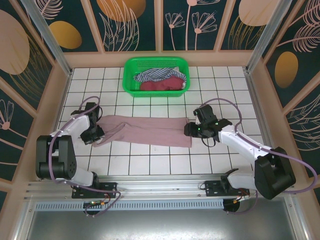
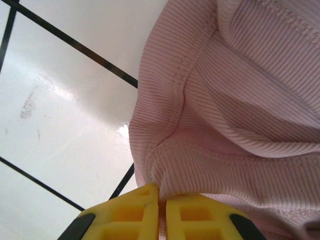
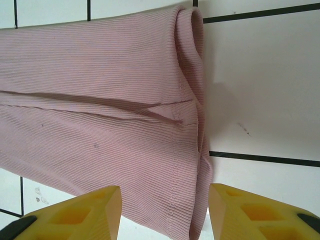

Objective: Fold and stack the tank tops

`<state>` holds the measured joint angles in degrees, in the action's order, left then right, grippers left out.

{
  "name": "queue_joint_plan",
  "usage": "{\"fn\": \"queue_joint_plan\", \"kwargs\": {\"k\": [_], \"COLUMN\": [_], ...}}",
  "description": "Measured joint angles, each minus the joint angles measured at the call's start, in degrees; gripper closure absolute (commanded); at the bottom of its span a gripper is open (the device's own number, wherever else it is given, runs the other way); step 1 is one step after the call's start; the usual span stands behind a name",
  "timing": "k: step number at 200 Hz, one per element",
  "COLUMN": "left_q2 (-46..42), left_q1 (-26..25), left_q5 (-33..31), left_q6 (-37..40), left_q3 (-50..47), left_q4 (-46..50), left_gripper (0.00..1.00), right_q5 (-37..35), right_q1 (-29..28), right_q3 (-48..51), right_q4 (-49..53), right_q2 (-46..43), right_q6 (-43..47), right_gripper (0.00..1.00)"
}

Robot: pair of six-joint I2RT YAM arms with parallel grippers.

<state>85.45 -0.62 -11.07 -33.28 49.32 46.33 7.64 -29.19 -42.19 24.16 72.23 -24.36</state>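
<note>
Left gripper (image 1: 93, 134): clenched, down at table (image 1: 225, 85) level on the left end of the mauve-pink tank top (image 1: 145, 131). In the left wrist view its yellow fingertips (image 2: 132, 212) sit pressed together with the ribbed, stitched edge of the cloth pinched at their seam. Left arm: shoulder block at near left, forearm running away from the base, wrist bent back towards the cloth's left end. Mauve-pink tank top: lies flat on the white tiles mid-table, between the two grippers, folded lengthwise into a long narrow band. Long axis runs left to right across the table. Left end is bunched and narrower at the grip; right end is squarer, with a line of hem stitching running along it in the right wrist view. Green basket (image 1: 131, 85): at the far edge, behind the band and well apart from it, holding the striped tank top (image 1: 152, 75) and the maroon tank top (image 1: 160, 85), both crumpled. Right gripper (image 1: 192, 129): released, jaws apart and straddling the right end of the band, one finger over the cloth, the other over bare tile; contact with the cloth not discernible. Right arm: shoulder at near right, forearm reaching up-left, wrist pointing left along the band.
</note>
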Motion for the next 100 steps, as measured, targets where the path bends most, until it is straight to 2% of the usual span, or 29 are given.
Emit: {"fn": "queue_joint_plan", "kwargs": {"k": [63, 100], "left_q2": [0.2, 4.5], "left_q1": [0.8, 2.5], "left_q5": [0.5, 1.9], "left_q6": [2.7, 4.9], "left_q3": [10.6, 14.6], "left_q4": [6.5, 7.6], "left_gripper": [0.88, 0.86], "right_q5": [3.1, 3.5], "right_q1": [-6.8, -8.9], "right_q3": [4.1, 6.1], "right_q4": [-5.8, -8.5], "right_q2": [0.0, 0.2], "right_q6": [-4.0, -5.4], "right_gripper": [0.51, 0.51]}}
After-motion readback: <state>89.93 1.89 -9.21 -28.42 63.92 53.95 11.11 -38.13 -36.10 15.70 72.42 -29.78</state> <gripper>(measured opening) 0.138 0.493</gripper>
